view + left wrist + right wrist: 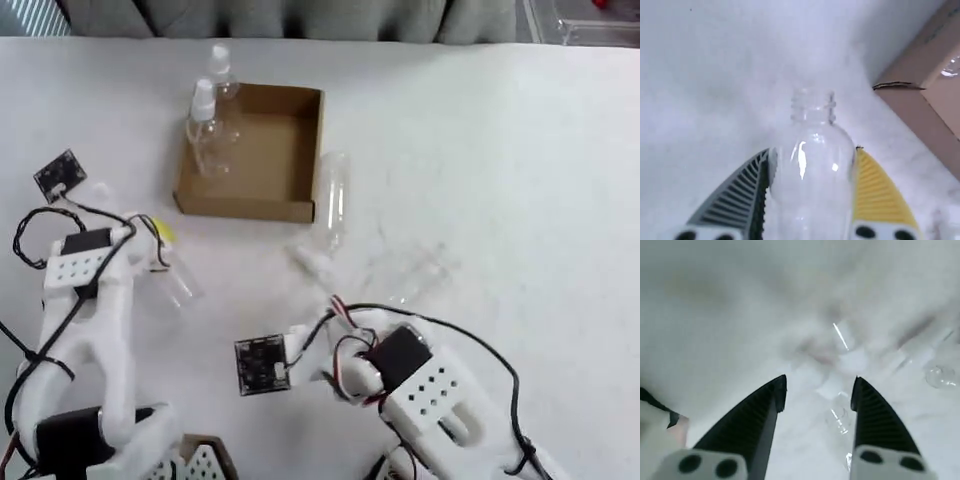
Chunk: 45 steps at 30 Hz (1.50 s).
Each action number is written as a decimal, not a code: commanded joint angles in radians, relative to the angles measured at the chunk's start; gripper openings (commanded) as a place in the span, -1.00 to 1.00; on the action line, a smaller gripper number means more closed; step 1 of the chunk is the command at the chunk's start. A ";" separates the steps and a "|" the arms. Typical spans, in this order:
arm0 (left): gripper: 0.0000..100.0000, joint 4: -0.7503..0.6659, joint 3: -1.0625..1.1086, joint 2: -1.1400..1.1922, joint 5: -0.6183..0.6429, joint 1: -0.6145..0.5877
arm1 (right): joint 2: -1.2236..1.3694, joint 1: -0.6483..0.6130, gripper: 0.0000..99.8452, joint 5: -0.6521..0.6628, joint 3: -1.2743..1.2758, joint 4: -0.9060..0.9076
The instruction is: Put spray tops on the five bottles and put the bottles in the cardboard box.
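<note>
Clear plastic bottle (812, 190), neck bare, clamped in left gripper (813, 151) near cardboard box (243, 205). Right gripper (820, 381) gapes over loose spray top (310, 262). Risk: slick bottle may twist in grip once top presses on.

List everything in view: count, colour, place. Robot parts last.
cardboard box: 1, brown, far left part of the table.
topped bottles: 2, clear with white spray tops, upright at the box's left side; one inside, the farther one at its back corner.
lying bottle: 1, clear, on the table beside the box's right wall.
held bottle: 1, clear, no top, in the left gripper.
loose clear parts: count unclear, on the table right of the lying bottle.
table: 1, white.
left gripper: grey and yellow fingers, shut on the held bottle.
right gripper: black fingers, open, above the table.
</note>
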 commanded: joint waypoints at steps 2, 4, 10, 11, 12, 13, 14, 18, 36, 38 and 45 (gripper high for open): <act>-0.96 -0.029 -0.025 -0.048 -0.009 -0.010 | 0.062 -0.012 -0.63 0.018 -0.014 -0.061; -0.96 -0.029 -0.025 -0.048 -0.009 -0.010 | 0.131 -0.012 -0.63 0.018 -0.014 -0.117; -0.96 -0.037 -0.023 -0.047 -0.011 -0.010 | 0.343 -0.010 -0.64 0.018 -0.095 -0.226; -0.96 -0.044 -0.021 -0.047 -0.011 -0.010 | 0.371 -0.010 -0.63 0.018 -0.115 -0.231; -0.96 -0.046 -0.015 -0.047 -0.011 -0.010 | 0.401 -0.010 -0.63 0.018 -0.133 -0.234; -0.96 -0.060 -0.008 -0.047 -0.011 -0.010 | 0.427 -0.010 -0.63 0.023 -0.150 -0.236; -0.96 -0.074 -0.002 -0.047 -0.011 -0.010 | 0.453 -0.010 -0.63 0.038 -0.161 -0.240; -0.96 -0.092 0.008 -0.047 -0.011 -0.016 | 0.558 -0.007 -0.64 0.061 -0.167 -0.291; -0.96 -0.092 0.011 -0.047 -0.058 -0.010 | 0.680 0.131 -0.93 0.037 -0.216 -0.455; -0.96 -0.092 0.011 -0.047 -0.058 -0.010 | 0.653 0.166 -0.97 -0.017 -0.265 -0.424; -0.96 -0.092 0.011 -0.047 -0.058 -0.010 | 0.449 0.349 -0.97 -0.400 -0.477 -0.309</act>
